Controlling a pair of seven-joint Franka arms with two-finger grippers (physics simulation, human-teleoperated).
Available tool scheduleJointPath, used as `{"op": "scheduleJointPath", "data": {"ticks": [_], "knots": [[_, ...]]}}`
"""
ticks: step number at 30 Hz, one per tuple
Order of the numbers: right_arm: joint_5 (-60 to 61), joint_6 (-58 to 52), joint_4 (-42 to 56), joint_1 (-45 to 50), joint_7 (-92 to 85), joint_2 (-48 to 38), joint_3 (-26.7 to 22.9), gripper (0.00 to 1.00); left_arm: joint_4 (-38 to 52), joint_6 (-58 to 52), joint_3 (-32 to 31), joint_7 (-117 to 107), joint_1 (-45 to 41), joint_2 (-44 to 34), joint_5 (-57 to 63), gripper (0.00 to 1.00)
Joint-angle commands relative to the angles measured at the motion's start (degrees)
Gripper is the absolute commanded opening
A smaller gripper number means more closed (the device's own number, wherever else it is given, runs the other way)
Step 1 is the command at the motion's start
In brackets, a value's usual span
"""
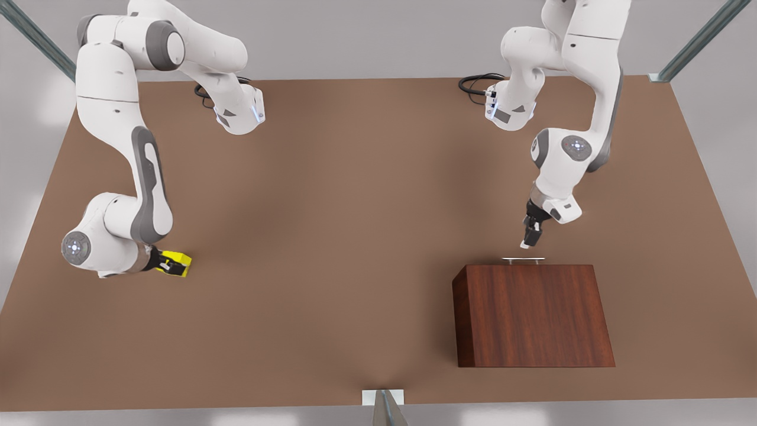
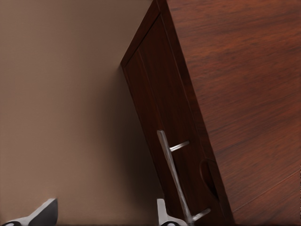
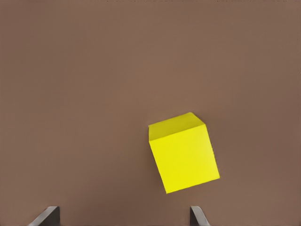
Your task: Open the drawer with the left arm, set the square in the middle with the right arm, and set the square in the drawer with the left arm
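The wooden box [image 1: 532, 313] stands on the brown worktop [image 1: 331, 236] toward the front view's right, near the near edge, with bare worktop all round it and a wide open stretch between it and the far-left side. Its drawer [image 2: 164, 117] is shut flush in the box's face, and the thin silver handle [image 1: 523, 259] stands out along the box's far edge.

The left hand [image 1: 528, 239] hangs just above and behind that handle, pointing down, close to it but apart from it. In the left wrist view its fingers [image 2: 42, 214] are spread wide, holding nothing, with one fingertip just beside the handle bar [image 2: 174, 174].

The square [image 1: 176, 262] lies on the worktop at the front view's left, well apart from the box and clear of the worktop's edges. The right hand [image 1: 168, 264] is low at the square. In the right wrist view the square [image 3: 183, 153] sits ahead of the parted fingers [image 3: 47, 215], nearer one than the other, and turned askew to them; they grip nothing.
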Motion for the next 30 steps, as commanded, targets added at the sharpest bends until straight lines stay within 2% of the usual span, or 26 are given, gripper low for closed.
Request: {"op": "scheduleJointPath", "data": {"ticks": [1, 12, 19, 22, 30], "knots": [[0.02, 0.23, 0.34, -1.10, -1.83, 0.76, 0.09, 1.00, 0.03, 0.09, 0.00, -0.41, 1.02, 0.13, 0.76, 1.00], [0.99, 4.70, 0.43, -3.49, -16.43, 5.07, 0.97, 1.00, 2.93, 0.35, 0.09, -2.87, 2.43, 2.76, 1.02, 1.00], [-0.24, 4.53, -1.15, -2.96, -16.17, 5.25, 0.70, 1.00, 3.99, 0.44, 0.09, -2.87, 2.52, 4.35, 0.94, 1.00], [-5.60, 7.26, -1.07, -3.57, -15.91, 5.95, 0.70, 1.00, 3.99, 0.44, 0.09, -2.87, 2.52, 4.35, 0.85, 1.00], [-4.99, 6.64, -1.94, -3.40, -15.29, 6.83, 0.97, 1.00, 4.25, 0.35, 0.09, -2.87, 2.52, 3.82, 0.76, 1.00]]}}
